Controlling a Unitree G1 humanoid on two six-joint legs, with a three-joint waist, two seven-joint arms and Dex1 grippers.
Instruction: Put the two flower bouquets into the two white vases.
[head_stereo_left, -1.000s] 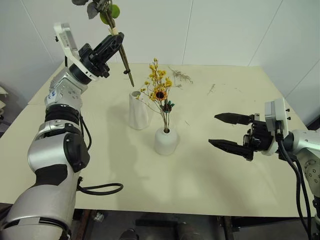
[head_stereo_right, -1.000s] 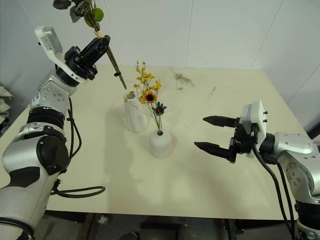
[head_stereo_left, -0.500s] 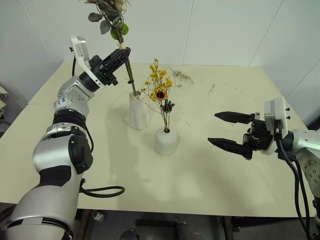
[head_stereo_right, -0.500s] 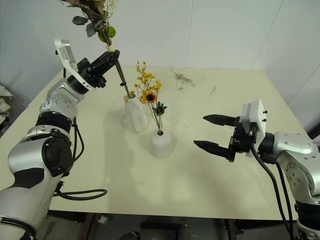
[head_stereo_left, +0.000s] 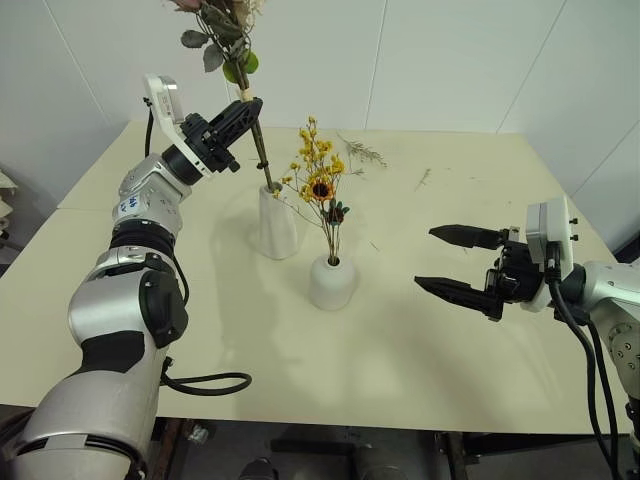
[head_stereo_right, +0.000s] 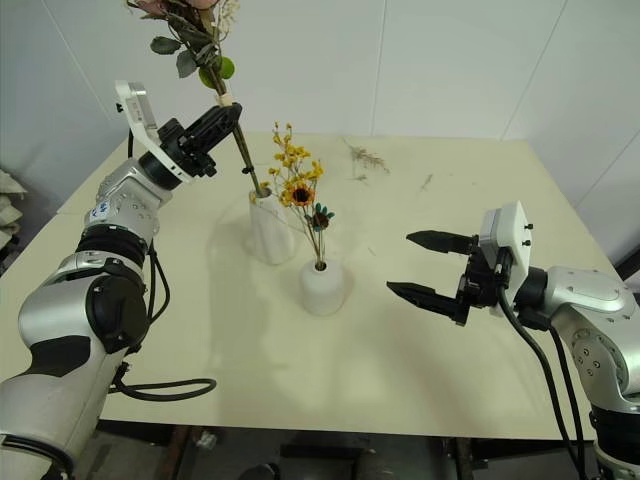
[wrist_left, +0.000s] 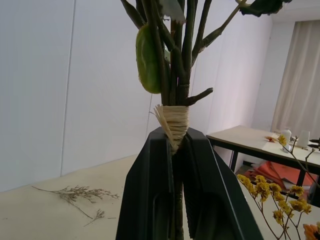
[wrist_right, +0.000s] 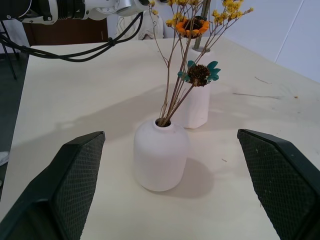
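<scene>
My left gripper (head_stereo_left: 243, 113) is shut on the raffia-wrapped stems of the rose bouquet (head_stereo_left: 225, 30), held high and tilted. Its stem ends reach the mouth of the tall white vase (head_stereo_left: 277, 225). In the left wrist view the black fingers (wrist_left: 150, 190) clamp the stems (wrist_left: 174, 90) just below the raffia tie. The yellow bouquet (head_stereo_left: 318, 172) with its little sunflower stands upright in the short round vase (head_stereo_left: 332, 284), just in front of the tall one. My right gripper (head_stereo_left: 426, 258) hovers open to the right of both vases, pointing at them with nothing between its fingers.
Loose dried twigs (head_stereo_left: 362, 151) lie at the back of the cream table (head_stereo_left: 420, 360), with another small twig (head_stereo_left: 423, 178) nearby. A black cable (head_stereo_left: 205, 380) loops near the front left edge. White walls stand close behind the table.
My left gripper brought the rose bouquet down and to the right, so its stem ends went from hanging just above the tall vase to its mouth. The right gripper stayed still.
</scene>
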